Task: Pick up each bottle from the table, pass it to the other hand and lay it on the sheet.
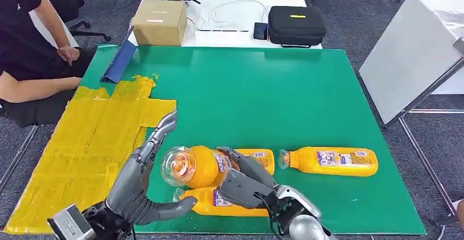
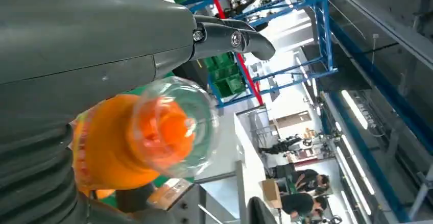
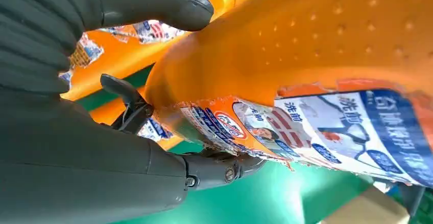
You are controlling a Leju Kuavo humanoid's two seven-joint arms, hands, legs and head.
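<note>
The right hand [image 1: 249, 182] gripped an orange bottle [image 1: 202, 166] around its labelled body, holding it raised in the lower centre of the head view, above a second bottle [image 1: 219, 203] lying on the green table [image 1: 262, 92]. A further bottle [image 1: 328, 161] lay at centre right, and another [image 1: 260, 158] lay partly hidden behind the held one. The held bottle's long axis ran roughly left to right, tilted slightly, with its clear-capped neck pointing left toward the left hand [image 1: 139, 188]. That hand was open, fingers spread, just beside the cap and holding nothing. The yellow sheet [image 1: 82, 141] lay at left.

Risks, as judged: the left hand faced the tapered neck and smooth cap, so a closure there might slip. If the right hand released before the left had a firm hold, the bottle would probably drop onto the bottle beneath and roll. A person [image 1: 27, 43] sat at upper left, near the sheet.
</note>
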